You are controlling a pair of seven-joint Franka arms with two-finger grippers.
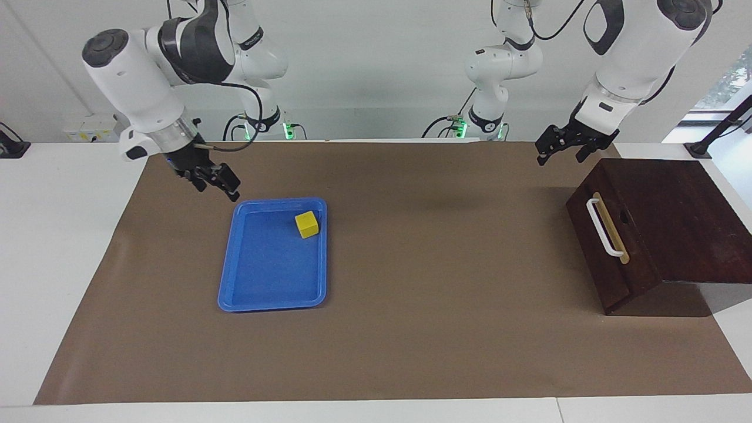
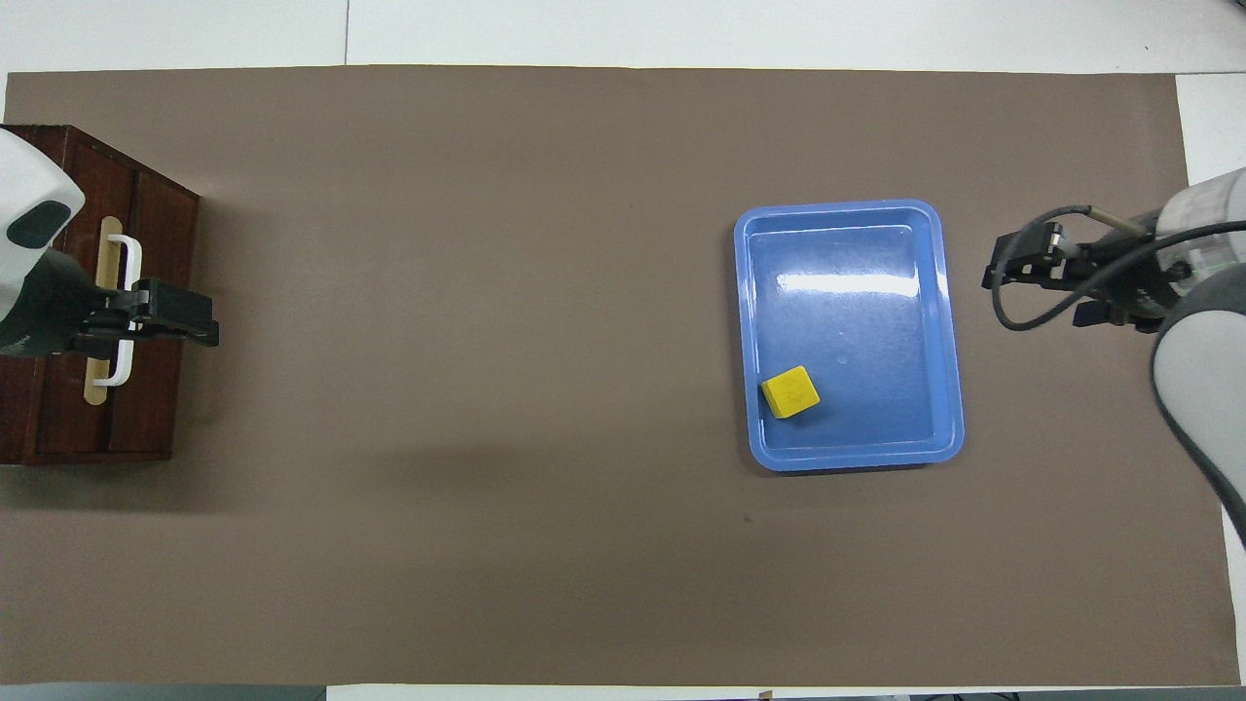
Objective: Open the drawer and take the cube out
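The yellow cube lies free in the blue tray, in the corner nearer the robots and toward the table's middle. My right gripper hangs open and empty over the mat, beside the tray's edge toward the right arm's end. The drawer of the dark wooden box is shut, its white bar handle showing. My left gripper is open and empty, raised by the middle of the box's drawer front.
A brown mat covers the table between tray and box. The box stands at the left arm's end of the table, its drawer front turned toward the tray.
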